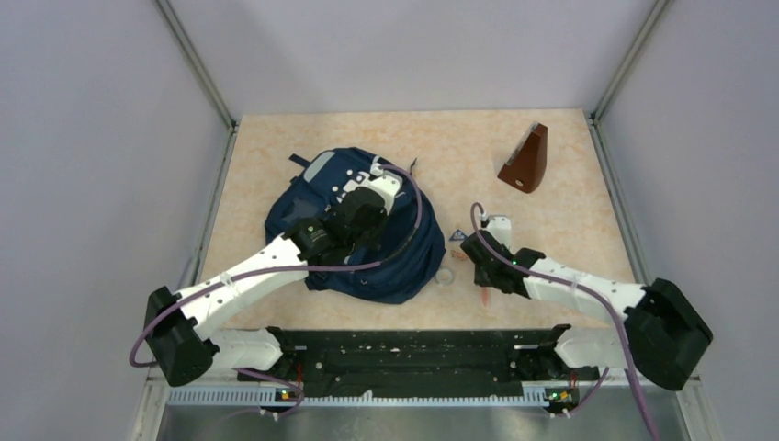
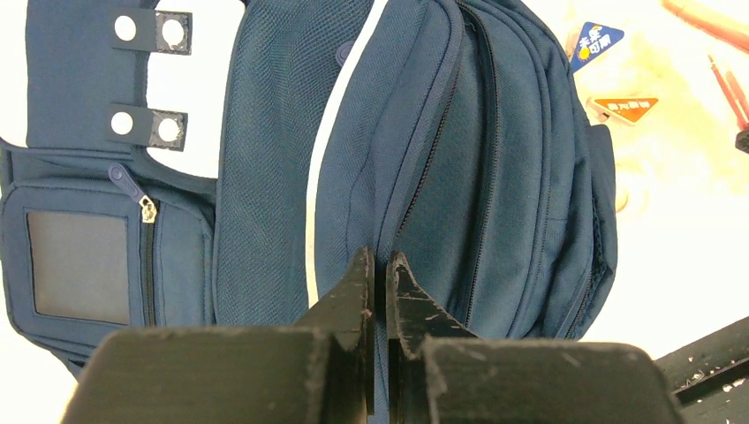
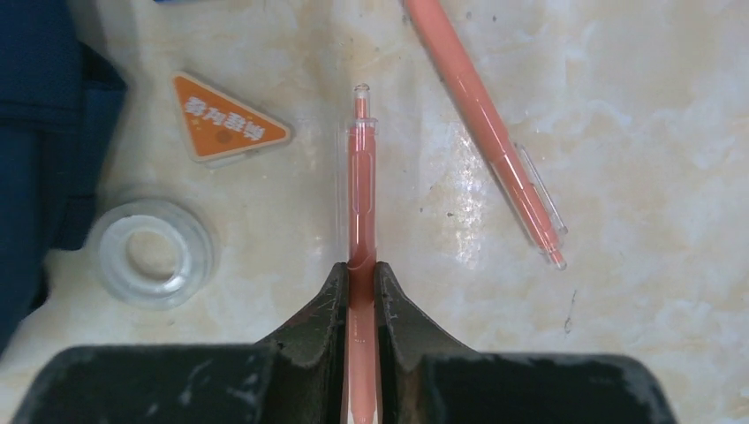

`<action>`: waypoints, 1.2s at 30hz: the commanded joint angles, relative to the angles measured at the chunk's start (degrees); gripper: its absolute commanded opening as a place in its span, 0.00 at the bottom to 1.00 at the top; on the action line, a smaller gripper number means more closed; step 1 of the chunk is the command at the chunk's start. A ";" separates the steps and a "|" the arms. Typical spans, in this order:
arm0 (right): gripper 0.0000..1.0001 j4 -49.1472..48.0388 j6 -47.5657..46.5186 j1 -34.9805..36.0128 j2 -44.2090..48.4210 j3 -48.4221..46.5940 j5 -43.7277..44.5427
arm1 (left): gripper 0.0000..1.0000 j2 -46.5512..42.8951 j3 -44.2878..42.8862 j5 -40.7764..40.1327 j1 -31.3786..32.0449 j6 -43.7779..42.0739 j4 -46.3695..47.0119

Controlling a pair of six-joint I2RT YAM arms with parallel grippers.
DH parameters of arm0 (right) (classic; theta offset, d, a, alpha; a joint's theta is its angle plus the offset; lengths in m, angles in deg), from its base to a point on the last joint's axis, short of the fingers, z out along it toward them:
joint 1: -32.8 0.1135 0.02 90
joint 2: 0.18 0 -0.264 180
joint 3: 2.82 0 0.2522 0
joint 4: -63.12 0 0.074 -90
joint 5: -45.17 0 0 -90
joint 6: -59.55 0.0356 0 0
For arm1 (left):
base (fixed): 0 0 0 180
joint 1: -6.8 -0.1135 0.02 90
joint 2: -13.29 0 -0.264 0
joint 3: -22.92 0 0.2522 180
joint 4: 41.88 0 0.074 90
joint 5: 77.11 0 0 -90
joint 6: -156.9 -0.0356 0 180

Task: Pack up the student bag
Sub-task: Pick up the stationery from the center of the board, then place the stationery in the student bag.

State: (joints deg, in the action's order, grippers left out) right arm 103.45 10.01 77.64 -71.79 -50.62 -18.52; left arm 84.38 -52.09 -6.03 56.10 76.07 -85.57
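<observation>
The student bag (image 1: 409,265), navy blue with a pale stripe, lies left of centre on the table. It fills the left wrist view (image 2: 495,159), front pockets and zippers up. My left gripper (image 1: 384,180) (image 2: 380,261) rests on top of it, jaws pinched together on a fold of the blue fabric beside a zipper line. My right gripper (image 1: 482,276) (image 3: 360,269) is down at the table to the right of the bag. It is shut on an orange pen (image 3: 360,177), which sticks out ahead of the fingertips.
A second orange pen (image 3: 481,124) lies slantwise right of the held one. An orange triangular eraser (image 3: 228,124) and a clear tape ring (image 3: 155,252) sit by the bag's edge. A brown wedge-shaped object (image 1: 525,158) stands at the back right. Walls close in both sides.
</observation>
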 commanded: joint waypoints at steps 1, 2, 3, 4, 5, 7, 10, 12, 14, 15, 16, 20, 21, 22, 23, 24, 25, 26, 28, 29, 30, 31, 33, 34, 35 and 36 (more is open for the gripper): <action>0.00 2.67 -2.88 0.49 10.00 -0.59 -4.01 | 0.00 -3.13 -0.17 -0.74 -0.08 -0.38 4.80; 0.00 2.88 -2.84 0.52 12.10 -0.96 -6.05 | 0.00 -3.20 -0.18 -0.71 -0.07 -0.42 4.80; 0.00 2.75 -2.38 0.70 14.43 -1.19 -8.33 | 0.00 -3.42 -0.18 -0.75 -0.16 -0.46 4.72; 0.00 2.06 -1.67 0.94 16.51 -1.20 -10.62 | 0.00 -3.68 -0.12 -0.63 -0.21 -0.47 4.83; 0.00 1.13 -0.82 1.14 18.06 -1.28 -12.92 | 0.00 -4.01 0.05 0.07 -0.36 -0.39 5.10; 0.00 -2.61 1.40 2.36 19.65 -1.37 -17.30 | 0.00 -4.49 0.48 2.67 -0.72 -0.22 6.07; 0.00 -10.03 4.83 4.61 17.89 -1.54 -20.94 | 0.00 -4.53 0.70 5.23 -0.96 -0.12 6.89; 0.00 -15.45 6.45 5.76 15.33 -2.12 -22.89 | 0.00 -4.22 0.70 5.52 -1.04 -0.12 6.90; 0.00 -20.01 7.31 6.40 12.12 -3.44 -23.97 | 0.00 -4.12 0.72 5.67 -1.05 -0.19 6.87; 0.00 -21.84 7.60 6.63 10.59 -4.26 -24.22 | 0.00 -4.19 0.70 5.78 -1.05 -0.25 6.89; 0.00 -23.79 7.93 6.64 9.08 -5.03 -24.45 | 0.00 -4.25 0.70 5.83 -0.98 -0.24 6.90; 0.00 -29.87 8.31 6.59 3.58 -8.79 -25.68 | 0.00 -4.55 0.95 5.89 -1.05 -0.42 6.99; 0.00 -31.11 8.66 6.62 2.55 -9.26 -25.94 | 0.00 -4.56 0.96 5.89 -1.04 -0.45 7.02; 0.00 -32.21 9.01 6.58 1.66 -9.75 -25.97 | 0.00 -4.50 1.00 5.85 -1.02 -0.47 6.97; 0.00 -33.02 9.26 6.59 0.72 -10.18 -25.91 | 0.00 -4.53 0.99 5.95 -1.04 -0.47 7.02; 0.00 -33.68 9.65 6.61 -0.71 -10.70 -25.74 | 0.00 -4.53 0.92 6.06 -1.05 -0.39 7.07; 0.00 -34.11 9.90 6.58 -1.84 -11.25 -25.52 | 0.00 -4.55 0.97 6.28 -1.00 -0.38 7.08; 0.00 -34.68 10.19 6.58 -2.94 -11.80 -25.29 | 0.00 -4.56 0.97 6.46 -1.04 -0.38 7.08; 0.00 -35.19 10.58 6.65 -5.48 -13.17 -24.46 | 0.00 -4.47 0.89 6.61 -1.02 -0.38 7.08; 0.00 -34.93 10.45 6.64 -6.86 -14.26 -23.95 | 0.00 -4.51 0.88 6.66 -1.00 -0.30 7.08; 0.00 -34.35 10.27 6.65 -8.35 -15.56 -23.40 | 0.00 -4.55 0.88 6.78 -1.00 -0.25 7.08; 0.00 -33.91 10.37 6.59 -9.65 -16.59 -22.88 | 0.00 -4.70 0.89 6.79 -1.04 -0.29 7.08; 0.00 -34.37 10.94 6.57 -11.63 -17.78 -21.22 | 0.00 -4.94 0.88 6.88 -1.03 -0.29 7.04; 0.00 -35.10 11.52 6.45 -12.32 -18.06 -20.54 | 0.00 -5.05 0.92 6.88 -1.04 -0.29 7.08; 0.00 -36.31 12.23 6.41 -12.72 -18.16 -19.86 | 0.00 -5.16 0.96 6.96 -1.05 -0.29 7.08; 0.00 -37.75 13.02 6.46 -12.97 -17.96 -19.06 | 0.00 -5.17 1.03 6.96 -1.05 -0.25 7.16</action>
State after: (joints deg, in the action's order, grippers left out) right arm 71.12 20.40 83.72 -83.68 -65.70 -41.39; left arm 82.39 -50.52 -0.80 54.90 75.74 -84.09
